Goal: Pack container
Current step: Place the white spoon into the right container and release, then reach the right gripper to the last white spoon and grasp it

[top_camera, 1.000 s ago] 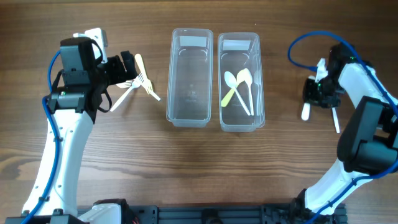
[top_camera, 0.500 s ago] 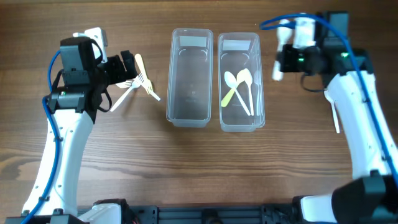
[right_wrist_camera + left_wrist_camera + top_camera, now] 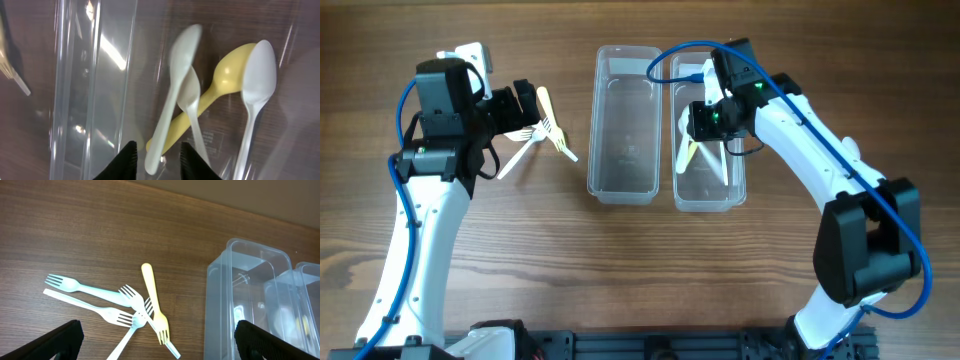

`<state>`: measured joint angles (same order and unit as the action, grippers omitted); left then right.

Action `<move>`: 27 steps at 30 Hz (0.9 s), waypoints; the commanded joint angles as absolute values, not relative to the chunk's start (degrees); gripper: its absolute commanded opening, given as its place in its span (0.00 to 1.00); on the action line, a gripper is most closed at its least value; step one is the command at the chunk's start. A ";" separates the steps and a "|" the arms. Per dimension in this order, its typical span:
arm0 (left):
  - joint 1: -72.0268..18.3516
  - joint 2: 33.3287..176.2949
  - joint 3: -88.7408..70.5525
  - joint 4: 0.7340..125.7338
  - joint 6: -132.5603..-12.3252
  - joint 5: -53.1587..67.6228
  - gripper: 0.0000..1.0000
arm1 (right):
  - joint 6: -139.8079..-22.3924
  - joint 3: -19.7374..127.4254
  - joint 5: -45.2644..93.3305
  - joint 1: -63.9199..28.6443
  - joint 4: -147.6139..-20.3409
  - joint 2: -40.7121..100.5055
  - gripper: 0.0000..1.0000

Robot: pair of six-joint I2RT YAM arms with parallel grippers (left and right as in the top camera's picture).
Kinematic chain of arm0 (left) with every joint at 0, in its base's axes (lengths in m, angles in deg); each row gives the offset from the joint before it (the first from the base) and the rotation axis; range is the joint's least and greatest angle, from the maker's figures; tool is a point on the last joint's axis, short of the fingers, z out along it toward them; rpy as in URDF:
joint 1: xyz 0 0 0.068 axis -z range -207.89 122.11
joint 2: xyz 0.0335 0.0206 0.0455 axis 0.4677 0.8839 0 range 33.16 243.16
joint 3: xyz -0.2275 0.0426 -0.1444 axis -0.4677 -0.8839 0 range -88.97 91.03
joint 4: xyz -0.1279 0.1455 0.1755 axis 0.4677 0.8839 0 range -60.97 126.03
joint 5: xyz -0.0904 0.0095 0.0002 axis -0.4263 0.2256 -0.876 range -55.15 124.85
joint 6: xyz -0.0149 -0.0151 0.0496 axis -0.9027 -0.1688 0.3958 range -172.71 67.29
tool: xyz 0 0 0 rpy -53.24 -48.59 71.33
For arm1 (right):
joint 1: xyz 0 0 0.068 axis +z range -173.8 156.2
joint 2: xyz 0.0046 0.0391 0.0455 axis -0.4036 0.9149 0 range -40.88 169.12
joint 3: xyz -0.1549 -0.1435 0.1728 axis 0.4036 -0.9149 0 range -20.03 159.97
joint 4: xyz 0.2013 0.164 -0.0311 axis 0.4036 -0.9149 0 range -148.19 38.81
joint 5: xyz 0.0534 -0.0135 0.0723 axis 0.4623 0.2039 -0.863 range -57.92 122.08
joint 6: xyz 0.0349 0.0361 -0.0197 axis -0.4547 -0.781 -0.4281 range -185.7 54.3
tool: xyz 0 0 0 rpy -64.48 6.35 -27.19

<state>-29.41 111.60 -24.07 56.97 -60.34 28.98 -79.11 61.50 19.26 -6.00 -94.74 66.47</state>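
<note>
Dropping white spoon (image 3: 172, 95) into spoon container (image 3: 708, 205): our right hand (image 3: 157, 157) is parted w/ handle loose between. Left hand (image 3: 525, 108) wide apart over forks (image 3: 127, 312); nxt we need a fork pinch.

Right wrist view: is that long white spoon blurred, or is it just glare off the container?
Right wrist view: the white spoon is smeared, its edges soft; bright glare streaks sit on the clear container wall. Overhead view: sharp, evenly lit.

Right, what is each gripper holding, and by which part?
The left gripper holds nothing. The white spoon lies with its handle end between the fingers of the right gripper, but gaps show either side, so it seems not gripped.
</note>
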 commanded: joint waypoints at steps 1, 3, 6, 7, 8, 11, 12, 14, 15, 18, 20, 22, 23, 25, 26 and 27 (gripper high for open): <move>-29.67 111.73 -23.13 56.75 -60.67 28.30 1.00 | -80.62 64.56 26.47 -6.94 -95.03 61.27 0.41; -29.67 111.73 -23.13 56.78 -60.67 28.30 1.00 | -78.74 65.53 31.23 -8.34 -95.55 57.36 0.50; -29.67 111.73 -23.13 57.15 -60.65 28.30 1.00 | -71.83 65.61 38.88 -15.00 -97.04 49.80 0.59; -29.67 111.73 -23.13 57.26 -60.67 28.30 1.00 | -69.89 65.61 40.85 -17.39 -97.91 48.49 0.60; -29.67 111.73 -23.13 57.41 -60.67 28.30 1.00 | -67.53 65.61 43.06 -20.73 -99.20 47.28 0.60; -29.67 111.73 -23.13 57.65 -60.67 28.30 1.00 | -62.15 65.35 44.04 -30.35 -102.37 46.98 0.59; -29.67 111.73 -23.13 57.63 -60.65 28.30 1.00 | -62.15 64.74 43.17 -32.97 -102.46 47.13 0.59; -29.67 111.73 -23.13 57.61 -60.67 28.30 1.00 | -60.97 63.41 37.73 -39.00 -102.57 48.29 0.58; -29.67 111.73 -23.13 57.61 -60.67 28.30 1.00 | -60.64 62.79 36.33 -41.12 -102.83 48.99 0.58; -29.67 111.73 -23.13 57.61 -60.65 28.30 1.00 | -57.82 60.00 34.97 -46.83 -103.11 52.38 0.59; -29.67 111.73 -23.13 57.56 -60.65 28.30 1.00 | -53.08 58.34 34.97 -49.08 -103.09 55.41 0.65; -29.67 111.73 -23.13 57.56 -60.65 28.30 1.00 | -49.80 57.77 34.97 -50.00 -103.09 57.45 0.66; -29.67 111.73 -23.13 57.58 -60.65 28.30 1.00 | -48.64 57.48 34.95 -50.74 -102.79 59.55 0.66; -29.67 111.73 -23.13 57.61 -60.65 28.30 1.00 | -47.05 57.46 34.23 -51.26 -102.41 61.38 0.63; -29.67 111.73 -23.13 57.63 -60.67 28.30 1.00 | -45.54 57.46 32.59 -51.53 -101.98 62.32 0.61; -29.67 111.73 -23.13 57.65 -60.65 28.30 1.00 | -43.83 57.46 29.79 -51.77 -101.30 63.28 0.61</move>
